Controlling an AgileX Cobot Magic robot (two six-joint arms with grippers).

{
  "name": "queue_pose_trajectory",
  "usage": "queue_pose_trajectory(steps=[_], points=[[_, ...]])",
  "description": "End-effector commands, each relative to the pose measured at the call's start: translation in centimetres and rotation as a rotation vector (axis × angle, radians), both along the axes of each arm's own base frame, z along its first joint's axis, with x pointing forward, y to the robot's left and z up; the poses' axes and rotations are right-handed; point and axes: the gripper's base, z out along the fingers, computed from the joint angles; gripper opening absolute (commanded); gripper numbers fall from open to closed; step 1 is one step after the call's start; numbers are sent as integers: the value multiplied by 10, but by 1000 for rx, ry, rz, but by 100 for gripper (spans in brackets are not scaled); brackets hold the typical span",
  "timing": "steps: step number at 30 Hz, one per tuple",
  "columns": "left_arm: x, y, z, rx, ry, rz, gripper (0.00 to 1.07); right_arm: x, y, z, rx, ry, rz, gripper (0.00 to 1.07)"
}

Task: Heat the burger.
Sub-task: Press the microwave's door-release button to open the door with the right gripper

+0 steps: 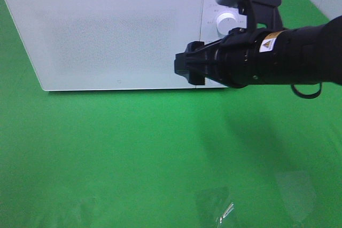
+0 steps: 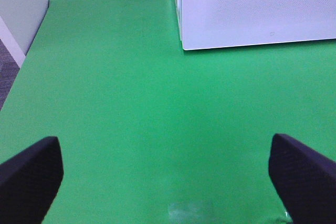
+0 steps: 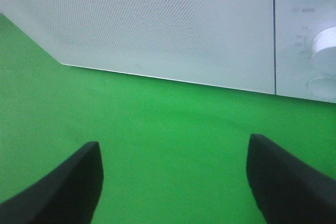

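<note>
The burger is out of view in every frame. A white microwave [image 1: 107, 36] stands at the back of the green table with its door shut. My right gripper [image 1: 187, 68] hovers in front of the door's right edge, near the control panel, open with nothing between its fingers [image 3: 58, 187]. In the right wrist view the microwave door [image 3: 157, 24] and a white knob [image 3: 325, 45] fill the background. My left gripper [image 2: 168, 177] is open over bare green cloth, with its fingers [image 2: 302, 174] wide apart and the microwave's corner [image 2: 184, 45] ahead. The left arm does not show in the exterior view.
Two white knobs [image 1: 224, 22] sit on the microwave's right panel, partly hidden by the right arm. Green cloth [image 1: 133, 153] covers the table in front. A shiny patch [image 1: 222, 209] glints near the front edge.
</note>
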Motion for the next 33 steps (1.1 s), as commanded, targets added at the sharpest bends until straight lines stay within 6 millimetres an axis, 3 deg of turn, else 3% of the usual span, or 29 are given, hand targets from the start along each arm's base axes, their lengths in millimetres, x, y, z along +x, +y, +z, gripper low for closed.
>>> queue_pose_trajectory(steps=[1, 9, 11, 22, 33], points=[[-2, 0, -1, 0, -21, -5, 100, -7, -11, 12, -80, -13, 52, 73], [-2, 0, -1, 0, -21, -5, 100, -37, -36, 45, -248, -76, 148, 73], [-2, 0, -1, 0, -21, -5, 100, -53, -49, 60, -288, -82, 149, 73], [-2, 0, -1, 0, -21, -5, 100, -91, -75, 76, -331, -2, 141, 77], [-2, 0, -1, 0, -21, -5, 100, -132, -104, 78, -377, 83, 137, 76]])
